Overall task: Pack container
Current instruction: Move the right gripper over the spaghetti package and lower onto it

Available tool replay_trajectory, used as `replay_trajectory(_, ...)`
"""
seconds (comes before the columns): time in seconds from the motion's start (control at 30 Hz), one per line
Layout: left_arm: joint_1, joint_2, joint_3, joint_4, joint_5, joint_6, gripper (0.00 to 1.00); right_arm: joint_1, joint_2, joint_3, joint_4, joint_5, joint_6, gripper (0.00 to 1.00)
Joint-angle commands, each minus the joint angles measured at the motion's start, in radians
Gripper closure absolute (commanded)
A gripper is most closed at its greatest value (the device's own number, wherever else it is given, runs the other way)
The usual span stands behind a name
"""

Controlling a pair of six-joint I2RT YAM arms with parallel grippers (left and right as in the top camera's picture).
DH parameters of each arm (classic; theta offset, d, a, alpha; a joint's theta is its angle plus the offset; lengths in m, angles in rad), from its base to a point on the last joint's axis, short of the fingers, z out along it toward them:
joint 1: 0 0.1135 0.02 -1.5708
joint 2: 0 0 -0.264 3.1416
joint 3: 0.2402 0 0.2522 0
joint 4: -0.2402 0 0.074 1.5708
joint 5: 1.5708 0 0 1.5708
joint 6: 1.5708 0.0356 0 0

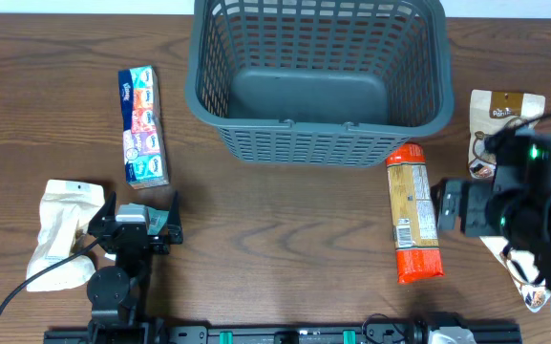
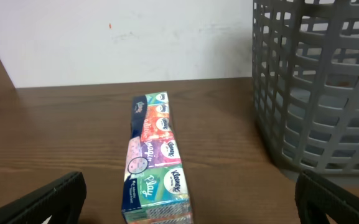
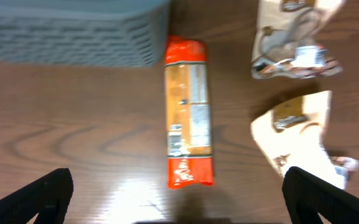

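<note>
large dark grey slotted plastic basket (image 1: 318,76) | left pincer (image 1: 143,212): spread, holding nothing, front-left of basket | right pincer (image 3: 179,196): spread, holding nothing, front-right of basket, beside long orange packet (image 1: 415,212)

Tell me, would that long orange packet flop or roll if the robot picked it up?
The orange packet has a straight, even shape, so it probably stays fairly stiff. Its flat label face lies upward, so rolling seems unlikely. The wrapper looks like smooth film, perhaps slippery to pinch.

Even room light, soft shadows, right wrist view smeared with blur, pale glare on the table (image 3: 132,186), left wrist view crisp
</note>
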State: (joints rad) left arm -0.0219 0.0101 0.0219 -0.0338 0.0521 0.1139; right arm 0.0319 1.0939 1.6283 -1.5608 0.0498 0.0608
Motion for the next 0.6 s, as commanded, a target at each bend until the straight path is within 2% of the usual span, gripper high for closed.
replay_trajectory(0.0,-0.003,-0.006,-0.018,-0.034,-0.011,-0.023,0.01,-0.007,0.080,0.028,-0.034,0.118,0.013,0.01)
replay_trajectory(0.17,-0.003,-0.006,-0.018,-0.034,-0.011,-0.022,0.02,-0.014,0.131,-0.010,-0.060,0.137,0.004,0.01)
replay_trajectory(0.57,-0.003,-0.006,-0.018,-0.033,-0.012,-0.022,0.01,-0.114,0.102,-0.206,0.105,0.026,-0.064,0.01)
